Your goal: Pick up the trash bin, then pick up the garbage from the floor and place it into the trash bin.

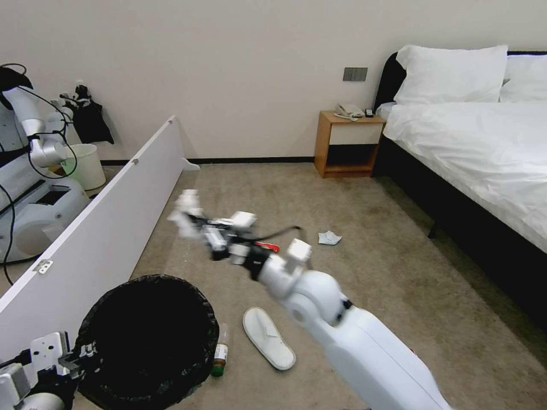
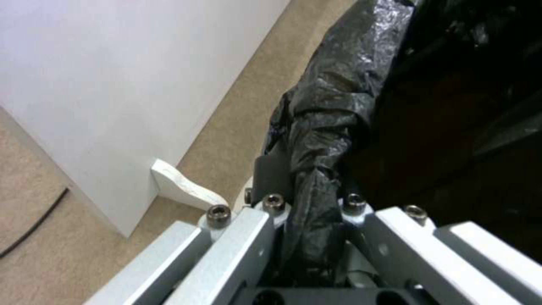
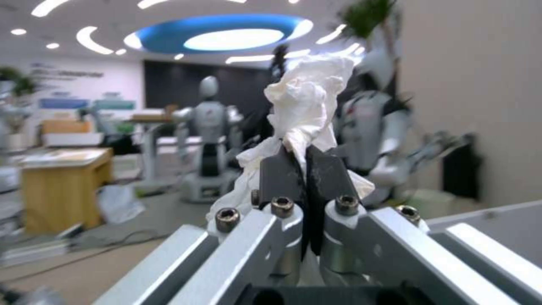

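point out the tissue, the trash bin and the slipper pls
tissue (image 3: 308, 91): right wrist view, on the crumpled white wad above the shut jaws.
trash bin (image 1: 149, 336): head view, on the black liner inside the mouth.
slipper (image 1: 268, 337): head view, on the white sole, on the carpet beside the bin.

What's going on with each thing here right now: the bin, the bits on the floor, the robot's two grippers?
Trash bin: upright, lined with a black bag, rim pinched by the left gripper.
Left gripper: shut on the bin's rim.
Right gripper: shut on a tissue, raised above the carpet.
Tissue: crumpled, held in the air.
Slipper: lying on the carpet.
Bottle: lying beside the bin.
Mask: lying on the carpet.
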